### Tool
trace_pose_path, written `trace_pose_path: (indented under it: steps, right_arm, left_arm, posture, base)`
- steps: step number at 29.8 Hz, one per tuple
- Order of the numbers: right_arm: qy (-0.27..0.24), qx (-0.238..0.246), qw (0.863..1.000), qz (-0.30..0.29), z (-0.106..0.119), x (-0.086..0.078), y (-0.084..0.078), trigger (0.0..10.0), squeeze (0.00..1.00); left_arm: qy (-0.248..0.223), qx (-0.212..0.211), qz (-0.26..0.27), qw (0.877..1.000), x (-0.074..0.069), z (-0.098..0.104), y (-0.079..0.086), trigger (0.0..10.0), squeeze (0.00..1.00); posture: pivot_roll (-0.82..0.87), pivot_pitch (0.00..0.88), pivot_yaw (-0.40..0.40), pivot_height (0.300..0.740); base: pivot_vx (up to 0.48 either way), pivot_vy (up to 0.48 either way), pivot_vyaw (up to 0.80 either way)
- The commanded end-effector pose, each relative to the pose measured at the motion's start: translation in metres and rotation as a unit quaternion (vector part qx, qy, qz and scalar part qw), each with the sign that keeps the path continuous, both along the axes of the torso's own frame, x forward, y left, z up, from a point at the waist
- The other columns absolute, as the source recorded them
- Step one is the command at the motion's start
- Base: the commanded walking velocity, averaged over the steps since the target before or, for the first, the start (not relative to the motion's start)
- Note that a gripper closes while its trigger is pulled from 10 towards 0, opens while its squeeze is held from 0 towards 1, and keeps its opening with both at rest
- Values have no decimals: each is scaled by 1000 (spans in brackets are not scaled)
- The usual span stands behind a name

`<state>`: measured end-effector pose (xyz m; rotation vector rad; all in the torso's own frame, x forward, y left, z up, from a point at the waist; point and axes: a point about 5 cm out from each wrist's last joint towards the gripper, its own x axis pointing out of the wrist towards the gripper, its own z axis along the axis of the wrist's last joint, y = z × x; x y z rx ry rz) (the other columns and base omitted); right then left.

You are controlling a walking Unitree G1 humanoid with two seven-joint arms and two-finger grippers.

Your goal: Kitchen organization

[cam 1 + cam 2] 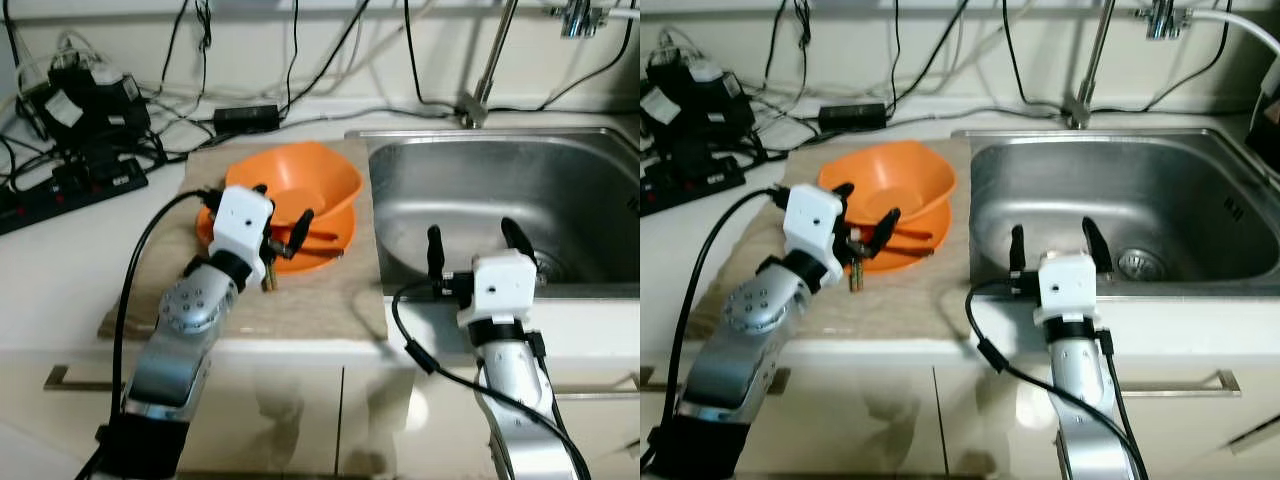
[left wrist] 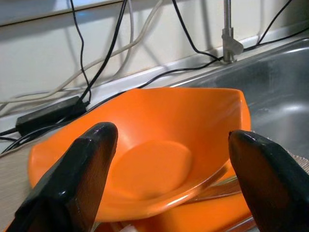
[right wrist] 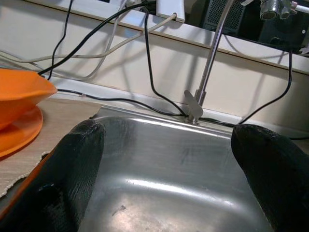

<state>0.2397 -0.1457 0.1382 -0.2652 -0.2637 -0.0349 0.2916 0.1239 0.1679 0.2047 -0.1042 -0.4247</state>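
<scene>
Both pincers gape: right pincer (image 1: 477,243) over sink (image 1: 560,180), left pincer (image 1: 279,217) (empty) facing orange bowl (image 1: 310,180).

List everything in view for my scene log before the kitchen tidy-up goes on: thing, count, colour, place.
bowl: 1, orange, tilted on the plate
plate: 1, orange, on the mat
cutlery: apparently two pieces, brownish, between bowl and plate
mat: 1, beige, on the counter left of the sink
sink: 1, steel, right side
faucet: 1, metal, behind the sink
power strip: 1, black, far left of the counter
cables: several, black and white, along the back wall
left gripper: 1, black fingers, open, at the bowl
right gripper: 1, black fingers, open, at the sink's front edge
</scene>
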Motion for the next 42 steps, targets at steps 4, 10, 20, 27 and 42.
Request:
trace_pose_path:
  steps: [4,10,20,27,42]
  right_arm:
    - [11,-5,1000,1,-2,3,2,10000,0]
    - [18,1,1000,10,-3,3,4,10000,0]
    - [21,-3,1000,18,-4,5,4,10000,0]
    - [26,-4,999,25,-5,4,7,10000,0]
    - [31,-5,999,30,-7,4,6,10000,0]
  left_arm:
    - [7,7,11,1000,-1,-3,2,10000,0]
    - [29,-15,36,999,-1,-10,7,10000,0]
    - [39,-31,69,996,3,-13,16,10000,0]
    - [36,-32,80,996,4,-12,17,10000,0]
    - [5,-13,87,996,3,0,14,10000,0]
  posture:
    - [-19,0,62,740]
    - [-16,0,60,740]
    - [-11,0,51,740]
    - [-9,0,48,740]
    - [-3,0,45,740]
  base:
    - [0,0,0]
    - [0,-130,0]
    - [199,-386,0]
    - [0,0,0]
    - [0,0,0]
